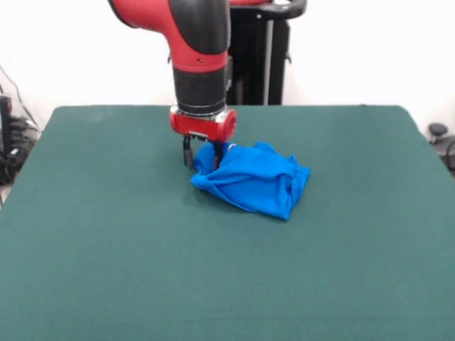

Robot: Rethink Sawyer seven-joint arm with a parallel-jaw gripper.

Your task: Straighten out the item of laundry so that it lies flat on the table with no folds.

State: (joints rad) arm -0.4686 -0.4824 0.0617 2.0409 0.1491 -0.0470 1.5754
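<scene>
The bright blue T-shirt (254, 179) lies crumpled in a bunched heap on the dark green table (106, 249), a little right of centre. Its print is mostly hidden in the folds. The red and black arm comes down from above. My gripper (201, 153) is at the heap's upper left edge, low over the table. Its two dark fingers stand apart: one finger (187, 152) is clear of the cloth on the left, the other is against the blue fabric, and a raised fold sits between them.
The black pedestal (259, 50) stands behind the table's far edge. Cables and dark gear lie off the table at the left (11, 142) and right (441, 138) edges.
</scene>
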